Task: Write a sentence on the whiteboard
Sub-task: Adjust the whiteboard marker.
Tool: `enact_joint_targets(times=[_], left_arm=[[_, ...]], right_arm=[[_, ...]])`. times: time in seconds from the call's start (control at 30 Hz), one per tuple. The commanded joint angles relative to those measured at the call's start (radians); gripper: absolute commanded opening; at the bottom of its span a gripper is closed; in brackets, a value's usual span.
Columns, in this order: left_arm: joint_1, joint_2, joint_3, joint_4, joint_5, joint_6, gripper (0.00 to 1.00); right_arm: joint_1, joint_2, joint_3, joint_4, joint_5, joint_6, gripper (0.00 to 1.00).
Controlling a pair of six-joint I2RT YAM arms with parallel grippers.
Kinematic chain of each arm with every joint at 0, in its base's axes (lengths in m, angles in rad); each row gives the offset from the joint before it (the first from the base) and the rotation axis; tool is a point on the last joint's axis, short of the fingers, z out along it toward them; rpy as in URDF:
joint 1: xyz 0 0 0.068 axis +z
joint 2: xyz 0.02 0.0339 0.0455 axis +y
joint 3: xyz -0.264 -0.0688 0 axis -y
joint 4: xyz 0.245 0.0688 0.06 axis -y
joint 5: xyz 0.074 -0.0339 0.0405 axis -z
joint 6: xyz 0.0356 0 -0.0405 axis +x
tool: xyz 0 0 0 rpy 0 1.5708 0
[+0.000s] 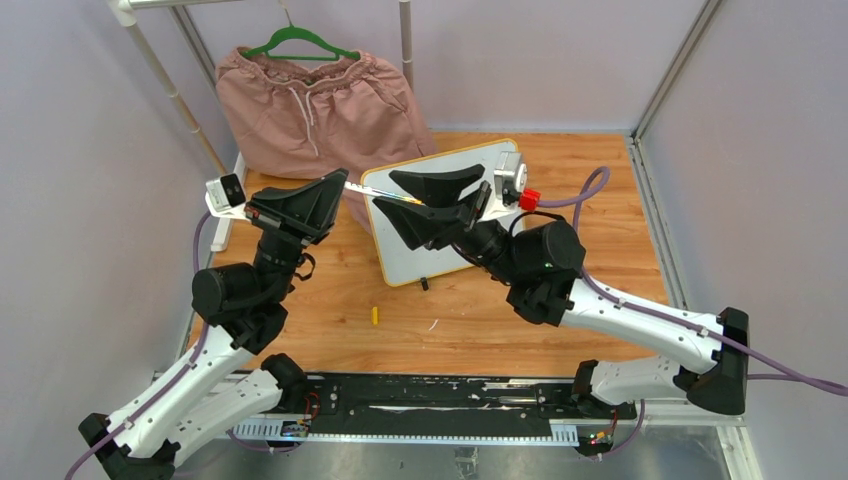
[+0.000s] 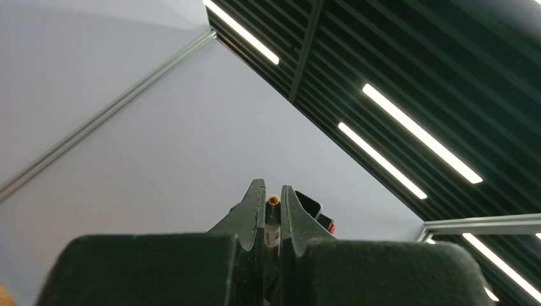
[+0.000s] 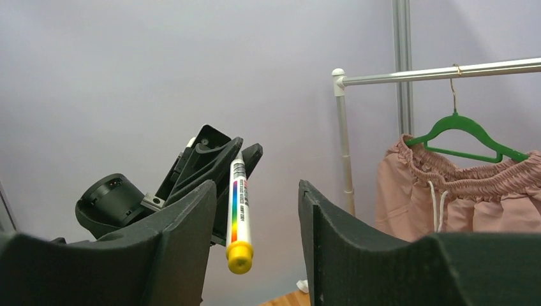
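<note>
Right wrist view is showing the right claw (image 3: 255,191) hanging open, jaws flanking the yellow end of a marker (image 3: 237,204) without pinching it. Left claw (image 2: 272,194) is clamping that marker by the barrel and holding it out between the right claw's jaws. Whiteboard (image 1: 412,258) is sitting on the desk (image 1: 480,330) directly below the right claw, its face looking blank where visible. Board is looking light and stiff and probably sliding easily on the wood under pen pressure, so pinning its yellow frame edge is seeming wise. Marker is looking light, slick plastic, so gripping mid-barrel is seeming safest. Small yellow piece (image 1: 375,316) is lying below both claws; cannot tell what it is.
</note>
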Motion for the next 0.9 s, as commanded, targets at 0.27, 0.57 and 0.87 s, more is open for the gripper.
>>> enact_joint_targets(times=[0.27, 0.57, 0.87], left_arm=[[-0.004, -0.018, 0.015, 0.028, 0.005, 0.023, 0.0], [-0.003, -0.025, 0.005, 0.028, 0.005, 0.02, 0.0], [-0.003, -0.023, 0.002, 0.026, 0.008, 0.015, 0.0]], right_arm=[[0.006, 0.039, 0.087, -0.047, -0.012, 0.072, 0.44], [0.004, 0.065, 0.111, -0.05, -0.016, 0.078, 0.46], [0.004, 0.08, 0.132, -0.053, -0.041, 0.065, 0.53]])
